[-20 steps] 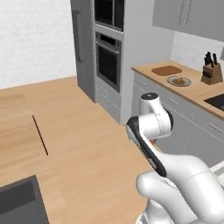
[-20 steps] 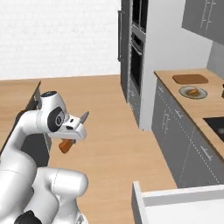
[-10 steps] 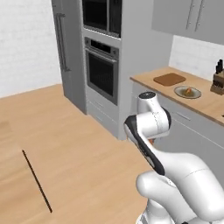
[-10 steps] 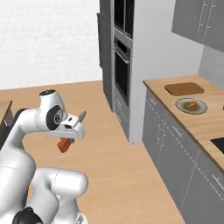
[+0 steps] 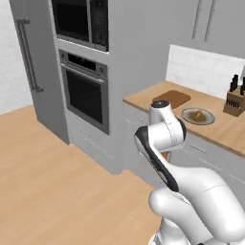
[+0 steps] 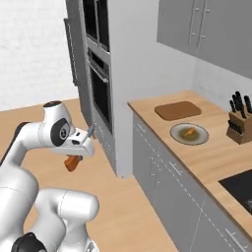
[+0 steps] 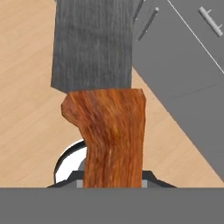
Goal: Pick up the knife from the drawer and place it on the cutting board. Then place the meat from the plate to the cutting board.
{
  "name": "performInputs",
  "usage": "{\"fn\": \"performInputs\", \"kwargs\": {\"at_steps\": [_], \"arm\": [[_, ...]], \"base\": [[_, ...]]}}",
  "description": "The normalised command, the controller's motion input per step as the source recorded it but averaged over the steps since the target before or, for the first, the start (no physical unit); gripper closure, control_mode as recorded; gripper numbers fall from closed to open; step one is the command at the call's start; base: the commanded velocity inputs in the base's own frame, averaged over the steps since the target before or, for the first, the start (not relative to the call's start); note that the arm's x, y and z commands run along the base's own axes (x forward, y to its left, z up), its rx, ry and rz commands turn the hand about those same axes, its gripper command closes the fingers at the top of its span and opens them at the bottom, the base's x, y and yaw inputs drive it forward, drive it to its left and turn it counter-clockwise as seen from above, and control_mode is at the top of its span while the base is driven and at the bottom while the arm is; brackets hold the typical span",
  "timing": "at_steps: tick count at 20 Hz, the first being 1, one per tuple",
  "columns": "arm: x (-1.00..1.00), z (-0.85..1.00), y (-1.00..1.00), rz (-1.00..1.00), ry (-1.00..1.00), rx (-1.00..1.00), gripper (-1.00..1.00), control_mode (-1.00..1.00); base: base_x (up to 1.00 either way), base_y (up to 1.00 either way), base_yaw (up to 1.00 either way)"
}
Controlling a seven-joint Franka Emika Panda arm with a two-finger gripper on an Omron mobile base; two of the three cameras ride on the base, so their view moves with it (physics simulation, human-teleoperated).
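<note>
My gripper is shut on the knife. Its orange-red handle hangs below the hand and the silvery blade tip pokes out above, over the wooden floor in front of the counter. In the hand view the knife handle stands up from the jaws, and the grey blade is beyond it. The dark brown cutting board lies on the counter near its left end. Just right of it is the grey-olive plate with the tan-orange meat on it. The left base view shows the board, plate and meat behind my arm. The drawer is out of view.
A wooden knife block with black-handled knives stands at the back of the counter, right of the plate. A dark cooktop is cut into the counter further right. Tall grey oven cabinets rise left of the counter. Grey cabinet fronts run beside the floor.
The whole picture has shifted: the base has driven and turned, so the counter with board and plate is nearer and more central. The arm keeps its pose, still holding the knife.
</note>
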Motion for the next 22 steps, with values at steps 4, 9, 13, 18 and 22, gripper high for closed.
{"fn": "performInputs", "kwargs": {"at_steps": [4,9,13,18,22], "arm": [[0.0,0.0,0.0,0.0,0.0,0.0,1.0,1.0],[0.0,0.0,0.0,0.0,0.0,0.0,1.0,1.0],[0.0,0.0,0.0,0.0,0.0,0.0,1.0,1.0],[0.0,0.0,0.0,0.0,0.0,0.0,1.0,1.0],[0.0,0.0,0.0,0.0,0.0,0.0,1.0,1.0]], "base": [[0.86,-0.52,-0.37],[0.76,-0.43,-0.39],[0.64,-0.07,-0.39],[0.46,0.55,-0.36],[0.42,0.87,-0.35]]}}
